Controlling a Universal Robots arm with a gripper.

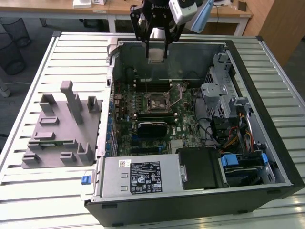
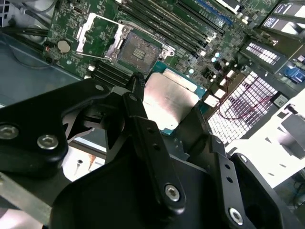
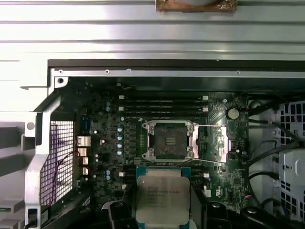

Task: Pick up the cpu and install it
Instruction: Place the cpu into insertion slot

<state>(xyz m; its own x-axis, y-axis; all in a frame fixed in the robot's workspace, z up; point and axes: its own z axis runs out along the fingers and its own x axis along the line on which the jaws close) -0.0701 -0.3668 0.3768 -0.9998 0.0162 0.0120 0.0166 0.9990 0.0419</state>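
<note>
The socket (image 1: 157, 101) is sitting inside the computer case (image 1: 190, 205). The cpu (image 1: 156, 56) is hanging above and behind the socket, pinched in the gripper (image 1: 156, 53). The fixture block (image 1: 62, 129) is lying well to the exterior view's left of the socket, outside the case.

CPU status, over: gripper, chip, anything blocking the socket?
Gripper shut on the cpu, jaws at its edges. Held high over the case. Socket open and empty, nothing across it.

A robotics lab in an office-like room — an opened computer tower (image 1: 190, 206) lies on a slatted metal worktop (image 1: 71, 52) beside a grey moulded fixture (image 1: 57, 138), with wooden desks (image 1: 119, 5) and mesh waste bins (image 1: 19, 31) behind.
</note>
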